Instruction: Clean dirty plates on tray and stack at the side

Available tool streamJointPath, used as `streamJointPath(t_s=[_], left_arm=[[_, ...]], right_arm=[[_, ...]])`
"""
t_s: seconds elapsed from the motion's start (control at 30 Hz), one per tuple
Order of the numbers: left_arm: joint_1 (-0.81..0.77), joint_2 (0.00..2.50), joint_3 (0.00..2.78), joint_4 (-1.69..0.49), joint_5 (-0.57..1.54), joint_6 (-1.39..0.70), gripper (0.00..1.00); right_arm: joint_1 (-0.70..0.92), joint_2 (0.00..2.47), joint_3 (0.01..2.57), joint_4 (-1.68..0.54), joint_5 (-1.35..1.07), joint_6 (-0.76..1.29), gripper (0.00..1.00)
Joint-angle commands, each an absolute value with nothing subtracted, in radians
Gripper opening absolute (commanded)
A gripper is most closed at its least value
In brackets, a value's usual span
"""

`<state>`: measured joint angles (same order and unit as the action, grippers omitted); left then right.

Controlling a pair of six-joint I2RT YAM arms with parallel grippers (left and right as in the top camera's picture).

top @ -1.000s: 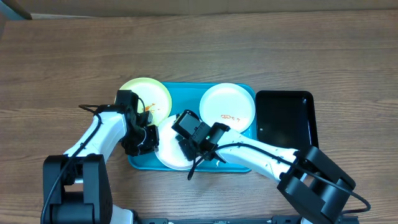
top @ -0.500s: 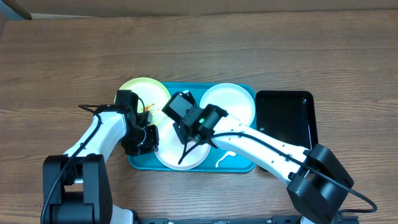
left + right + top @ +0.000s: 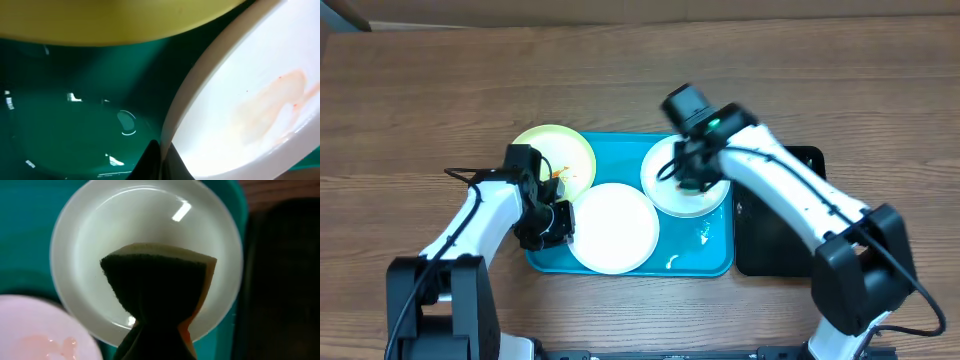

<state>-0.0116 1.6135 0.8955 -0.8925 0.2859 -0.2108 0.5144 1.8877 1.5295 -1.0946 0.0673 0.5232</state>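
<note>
The turquoise tray [image 3: 715, 255] holds three plates. The pale yellow-green plate [image 3: 552, 152] sits at its back left, with orange smears. A white plate [image 3: 613, 228] lies front centre; my left gripper [image 3: 560, 224] is shut on its left rim, seen in the left wrist view [image 3: 161, 160], with a faint orange smear on that plate [image 3: 260, 110]. Another white plate [image 3: 660, 170] sits at the back right. My right gripper [image 3: 695, 175] is shut on a sponge [image 3: 155, 287], dark green face and yellow body, held over this plate [image 3: 95, 255].
A smaller black tray [image 3: 780, 205] lies right of the turquoise tray, partly under my right arm. A white smear [image 3: 672, 262] marks the turquoise tray's front. Brown wooden table [image 3: 420, 100] lies all round.
My right gripper with the sponge has moved from the front-centre white plate back and right to the back-right white plate. The left gripper has stayed on the front plate's rim.
</note>
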Motion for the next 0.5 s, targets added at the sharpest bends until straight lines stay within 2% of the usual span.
streamJointPath(t_s=[0.0,0.2,0.47], left_arm=[[-0.014,1.53,0.915,-0.894,0.28,-0.216,0.04],[-0.015,1.427,0.915,-0.895,0.268,-0.217,0.04],[-0.067,1.33,0.915,-0.931,0.082,-0.248,0.04]], right_arm=[[0.419,1.823,1.546,-1.112,0.004,0.515,0.04],[0.241,1.795,1.544,-1.164,-0.088,0.435,0.04],[0.036,1.77,1.486,-1.209,-0.216,0.311,0.04]])
